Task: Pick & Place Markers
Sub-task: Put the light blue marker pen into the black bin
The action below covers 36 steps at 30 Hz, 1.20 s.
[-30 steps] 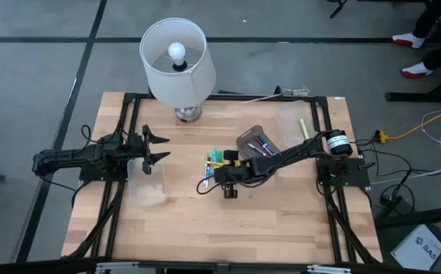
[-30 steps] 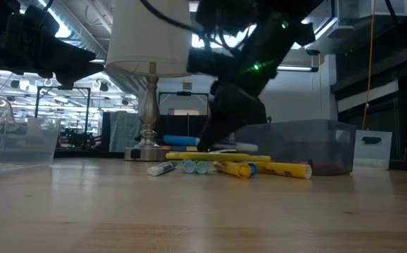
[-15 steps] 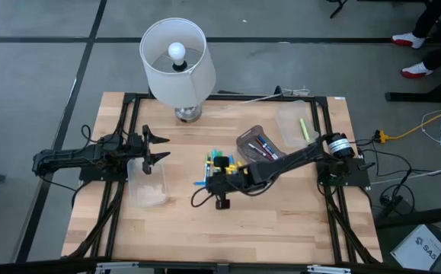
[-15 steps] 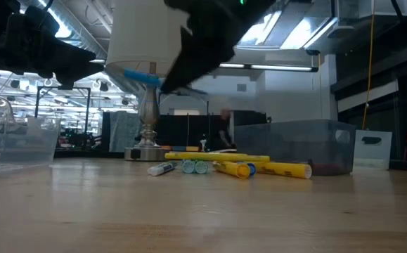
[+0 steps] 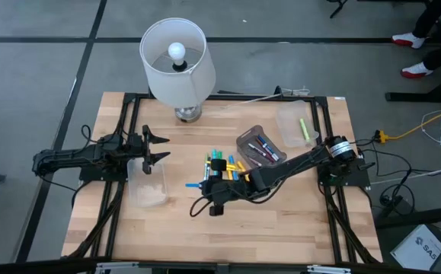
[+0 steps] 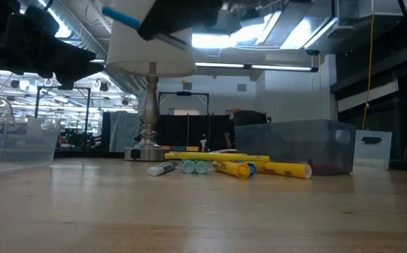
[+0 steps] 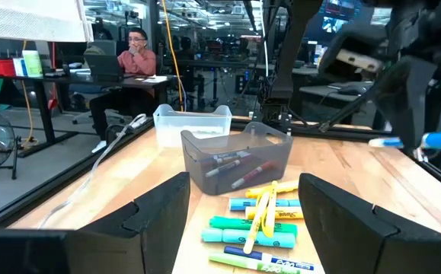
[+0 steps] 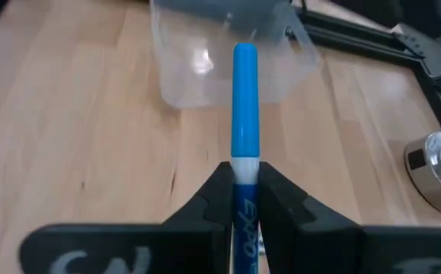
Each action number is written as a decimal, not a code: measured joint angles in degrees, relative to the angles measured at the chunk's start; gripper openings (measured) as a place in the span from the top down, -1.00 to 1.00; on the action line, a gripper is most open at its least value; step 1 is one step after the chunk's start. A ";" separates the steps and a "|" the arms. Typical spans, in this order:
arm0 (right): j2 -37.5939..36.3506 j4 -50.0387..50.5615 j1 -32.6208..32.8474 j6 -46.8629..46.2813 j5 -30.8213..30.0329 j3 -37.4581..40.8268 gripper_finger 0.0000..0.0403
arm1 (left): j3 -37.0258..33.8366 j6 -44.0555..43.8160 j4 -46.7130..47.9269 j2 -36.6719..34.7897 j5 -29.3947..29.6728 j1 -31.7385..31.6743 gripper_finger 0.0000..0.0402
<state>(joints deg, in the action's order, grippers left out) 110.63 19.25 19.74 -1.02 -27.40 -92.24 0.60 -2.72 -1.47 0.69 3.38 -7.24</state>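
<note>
A: Wood surface (image 5: 281, 228), lamp (image 5: 176, 65) at the back edge, workshop room beyond w/ a person at a desk. Where's the work at?

B: Right end effector (image 5: 203, 184) is mid-surface, lifted clear, clamped tight on a blue marker (image 8: 244, 106). Cap end sticks out past the fingertips, pointing toward the clear bin (image 5: 147, 183) on the left side.

A: Left arm?

B: Left end effector (image 5: 159, 147) waits by that clear bin's back edge, fingers spread wide, nothing in them.

A: Rest of the markers?

B: A loose pile (image 5: 222, 164) lies flat on the surface just behind the right end effector, yellow, green, blue mixed. A few more sit in the dark tinted bin (image 5: 257, 144) beside the pile, plus one greenish one in the far clear tray (image 5: 295, 125) near the right back corner.

A: So progress?

B: Early to mid, I'd say. Clear bin by the left arm looks empty from above, can't be 100% sure. One marker in the air, prob. headed there. Pile left to go, roughly eight or so, can't count exactly. Which bin is source vs. target I can't tell for certain.
</note>
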 joint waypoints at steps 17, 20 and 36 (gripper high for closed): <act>0.02 16.23 -5.31 -10.81 -4.51 -12.03 0.80 | -0.01 -0.01 0.00 0.00 0.00 0.01 -0.20; 0.02 21.44 -6.81 -13.26 -4.53 -14.37 0.80 | 0.00 -0.02 0.01 -0.01 0.00 0.01 -0.20; 0.02 48.44 -13.38 -26.23 -4.36 -21.27 0.80 | 0.00 -0.04 0.02 0.00 0.00 0.02 -0.20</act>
<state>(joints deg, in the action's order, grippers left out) 110.65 67.69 6.36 -27.26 -31.76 -113.51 0.60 -2.76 -1.46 0.69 3.37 -7.22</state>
